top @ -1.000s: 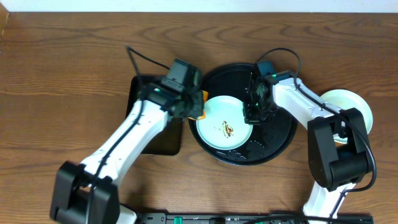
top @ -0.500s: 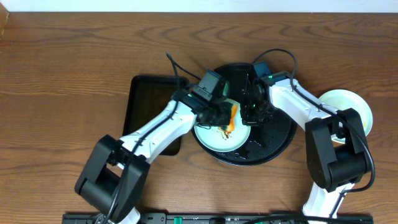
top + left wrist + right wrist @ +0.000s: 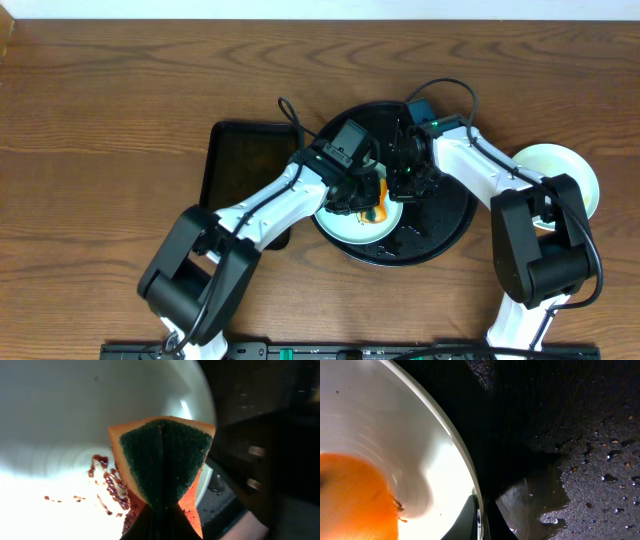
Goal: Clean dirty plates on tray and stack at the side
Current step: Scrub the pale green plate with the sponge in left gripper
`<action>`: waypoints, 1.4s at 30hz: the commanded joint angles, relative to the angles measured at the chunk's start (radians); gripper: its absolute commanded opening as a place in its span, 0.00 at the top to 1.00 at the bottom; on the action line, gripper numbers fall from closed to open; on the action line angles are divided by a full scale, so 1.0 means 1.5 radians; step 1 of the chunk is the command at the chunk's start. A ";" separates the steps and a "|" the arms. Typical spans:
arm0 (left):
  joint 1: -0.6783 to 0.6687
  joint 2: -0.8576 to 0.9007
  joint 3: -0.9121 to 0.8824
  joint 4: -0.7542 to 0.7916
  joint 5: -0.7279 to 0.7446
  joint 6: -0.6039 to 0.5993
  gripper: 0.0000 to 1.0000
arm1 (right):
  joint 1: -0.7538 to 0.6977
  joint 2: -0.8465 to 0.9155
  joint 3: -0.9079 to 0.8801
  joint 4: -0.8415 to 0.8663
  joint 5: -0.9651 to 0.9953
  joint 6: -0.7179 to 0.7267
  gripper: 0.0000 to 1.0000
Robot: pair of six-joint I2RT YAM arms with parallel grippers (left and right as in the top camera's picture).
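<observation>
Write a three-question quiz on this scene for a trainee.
1. True or false: the left end effector holds a sponge over the smeared plate.
2. Where does that plate sit? A) on the round black tray B) in a sink C) in a dish rack
3. Fill in: the right end effector grips the plate by its ____.

Key: 1 true; 2 A; 3 rim.
</observation>
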State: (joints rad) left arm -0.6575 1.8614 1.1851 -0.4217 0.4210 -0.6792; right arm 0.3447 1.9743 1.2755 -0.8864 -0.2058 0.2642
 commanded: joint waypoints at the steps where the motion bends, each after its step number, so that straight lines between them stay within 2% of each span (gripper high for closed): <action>1: -0.001 0.021 -0.002 0.000 0.014 -0.016 0.92 | 0.016 0.018 -0.018 -0.006 0.009 0.008 0.99; 11: -0.001 0.053 -0.002 0.003 0.042 -0.017 0.92 | 0.016 0.018 -0.018 -0.005 0.009 0.008 0.99; 23: 0.033 0.053 -0.002 -0.095 -0.169 -0.012 0.93 | 0.015 0.018 -0.018 -0.023 0.010 0.008 0.99; 27: 0.057 0.048 -0.002 -0.097 -0.177 0.021 0.92 | 0.015 0.018 -0.018 -0.023 0.012 0.008 0.99; 33: 0.085 0.007 0.001 -0.095 -0.185 0.043 0.93 | 0.015 0.018 -0.018 -0.026 0.012 0.008 0.99; 39: 0.091 -0.080 0.001 -0.096 -0.185 0.098 0.93 | 0.015 0.018 -0.018 -0.026 0.012 0.008 0.99; 42: 0.091 -0.129 0.001 -0.112 -0.202 0.101 0.92 | 0.015 0.018 -0.018 -0.026 0.012 0.008 0.99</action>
State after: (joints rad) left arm -0.5251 1.7477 1.1885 -0.5766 0.1699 -0.5705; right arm 0.3523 1.9743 1.2751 -0.9089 -0.2283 0.2813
